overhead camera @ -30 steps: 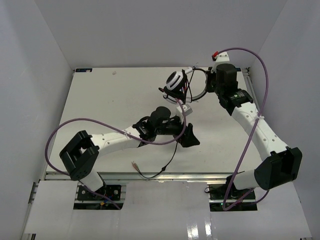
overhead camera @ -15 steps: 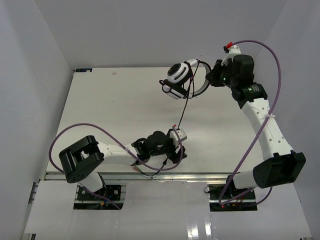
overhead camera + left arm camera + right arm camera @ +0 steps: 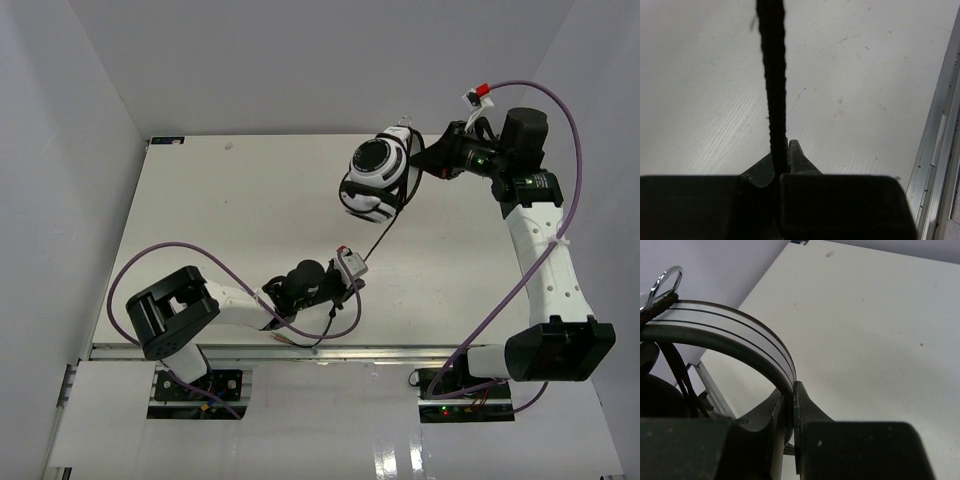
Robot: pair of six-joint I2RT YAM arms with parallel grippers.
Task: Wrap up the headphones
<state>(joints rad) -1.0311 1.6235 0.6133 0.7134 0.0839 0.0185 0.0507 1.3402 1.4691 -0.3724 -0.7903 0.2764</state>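
The white headphones [image 3: 376, 176] with black pads hang in the air over the table's far right part. My right gripper [image 3: 430, 167] is shut on their white headband [image 3: 735, 332], which runs between the jaws of that gripper [image 3: 791, 392]. The thin black cable [image 3: 378, 238] runs taut from the headphones down to my left gripper [image 3: 353, 281], low near the table's front edge. In the left wrist view the braided cable [image 3: 772, 75] passes straight up out of the shut left gripper [image 3: 782, 159]. The cable's plug end is not clear to see.
An aluminium rail [image 3: 939, 150] borders the table's front edge [image 3: 320, 351], close to the left gripper. Thick purple arm cables [image 3: 205, 252] loop beside both arms. White walls [image 3: 60, 200] close in the left, right and back sides.
The right arm has lifted and swung the headphones to the right, drawing the cable taut. The left gripper has moved back toward the front edge and closed on the cable.
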